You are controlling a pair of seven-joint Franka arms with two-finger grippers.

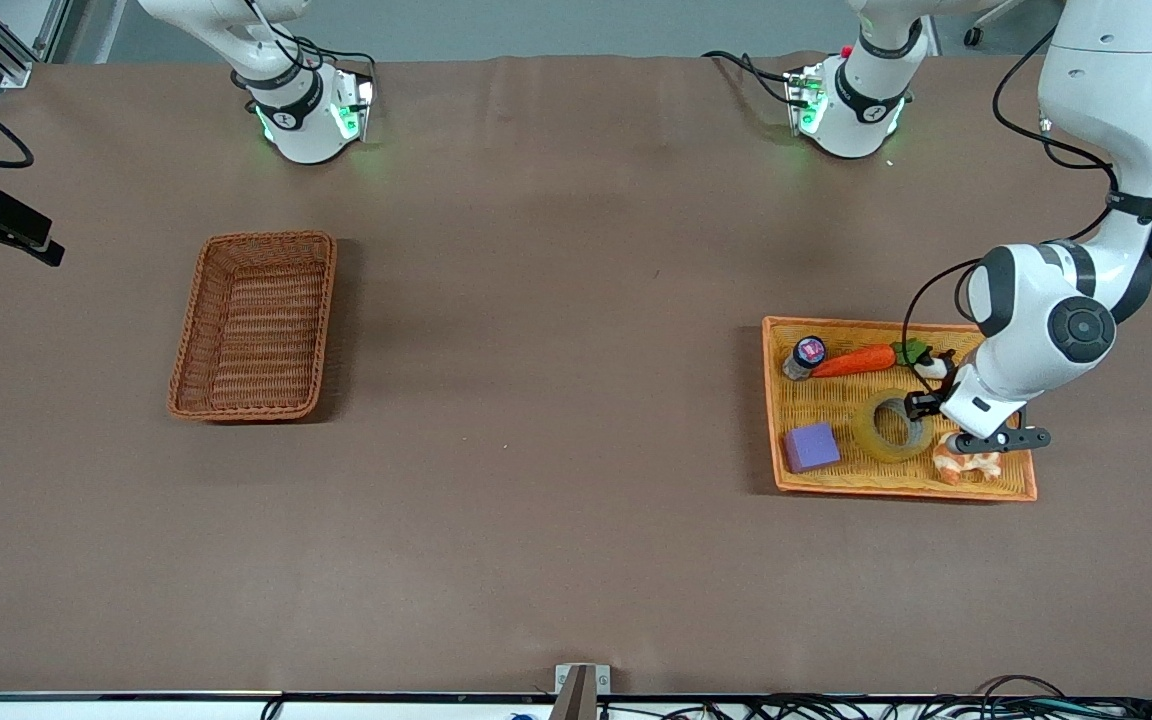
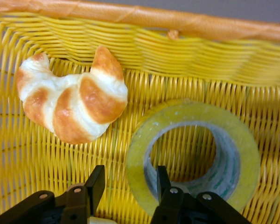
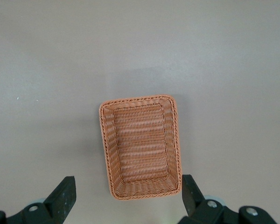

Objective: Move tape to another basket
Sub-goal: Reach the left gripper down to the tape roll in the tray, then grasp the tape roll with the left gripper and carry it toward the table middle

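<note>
The tape [image 1: 871, 432], a yellowish ring, lies flat in the orange-yellow tray [image 1: 866, 323] at the left arm's end of the table. My left gripper [image 1: 921, 406] is low in the tray, open, its jaws astride the ring's wall. In the left wrist view the tape [image 2: 242, 154] has one finger inside its hole and the other outside, with a gap left, around the left gripper's [image 2: 129, 172] middle. The reddish-brown basket [image 1: 266, 238] stands empty toward the right arm's end. My right gripper [image 3: 127, 182] is open and empty, high over the basket [image 3: 109, 149], waiting.
In the tray with the tape lie a croissant [image 1: 966, 463] [image 2: 72, 105] right beside it, a purple cube [image 1: 811, 446], a toy carrot [image 1: 861, 360] and a small dark-capped bottle [image 1: 804, 357]. The tray's wall [image 2: 177, 46] rises close to the tape.
</note>
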